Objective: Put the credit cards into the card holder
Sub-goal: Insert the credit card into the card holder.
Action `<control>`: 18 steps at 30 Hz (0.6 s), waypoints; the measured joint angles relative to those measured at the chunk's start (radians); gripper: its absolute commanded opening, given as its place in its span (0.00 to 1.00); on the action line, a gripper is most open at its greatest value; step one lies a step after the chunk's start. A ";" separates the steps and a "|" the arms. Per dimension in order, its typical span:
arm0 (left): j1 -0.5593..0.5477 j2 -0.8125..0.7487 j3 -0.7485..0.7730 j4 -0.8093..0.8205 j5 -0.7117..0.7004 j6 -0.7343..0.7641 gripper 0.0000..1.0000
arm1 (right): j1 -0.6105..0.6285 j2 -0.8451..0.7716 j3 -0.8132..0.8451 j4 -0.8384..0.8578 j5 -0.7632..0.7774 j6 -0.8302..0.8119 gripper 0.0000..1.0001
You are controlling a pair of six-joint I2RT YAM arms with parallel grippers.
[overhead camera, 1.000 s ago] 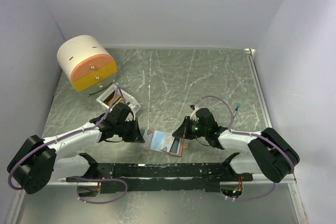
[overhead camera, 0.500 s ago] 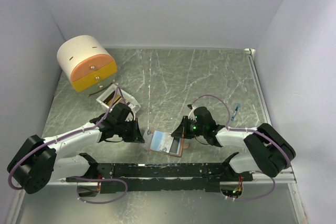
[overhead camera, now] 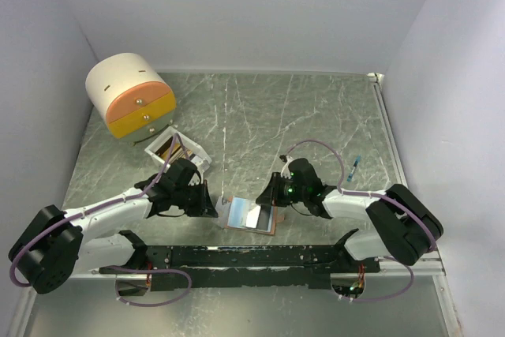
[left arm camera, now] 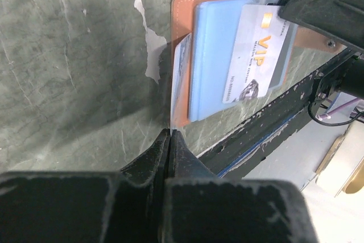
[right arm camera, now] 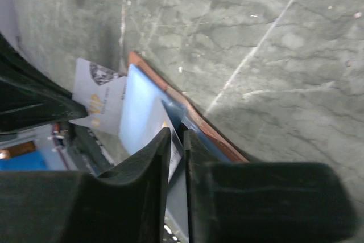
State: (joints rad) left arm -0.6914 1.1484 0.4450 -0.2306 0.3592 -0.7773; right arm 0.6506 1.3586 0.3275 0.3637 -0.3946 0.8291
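The card holder lies open near the table's front edge, pale blue inside with a salmon-brown rim. It also shows in the left wrist view and the right wrist view. A white credit card marked VIP lies on its blue inside, also visible in the right wrist view. My left gripper is shut on another pale card at the holder's left edge. My right gripper sits over the holder's right side, its jaws nearly closed on a pale card edge at a pocket.
A small white open box with tan-orange cards stands behind the left arm. A round cream-and-orange drawer unit stands at the back left. A thin blue stick lies to the right. A black rail runs along the front.
My right gripper has slid a little left over the holder. My left arm has shifted slightly while keeping hold of the pale card at the left edge. The holder has stayed in place.
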 measured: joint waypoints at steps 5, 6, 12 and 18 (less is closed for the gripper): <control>-0.017 -0.013 -0.017 0.009 -0.009 -0.024 0.07 | 0.002 -0.039 0.040 -0.136 0.065 -0.012 0.37; -0.021 -0.017 -0.017 0.010 -0.011 -0.026 0.07 | 0.002 -0.052 0.049 -0.161 0.075 -0.015 0.43; -0.041 -0.030 -0.019 0.010 -0.024 -0.040 0.07 | 0.019 -0.176 0.138 -0.360 0.176 -0.016 0.55; -0.057 -0.030 -0.023 0.018 -0.027 -0.049 0.07 | 0.132 -0.224 0.154 -0.472 0.263 0.063 0.60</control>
State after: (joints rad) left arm -0.7483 1.1183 0.4217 -0.2127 0.3317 -0.8265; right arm 0.7822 1.1343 0.4816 -0.1078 -0.1318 0.8917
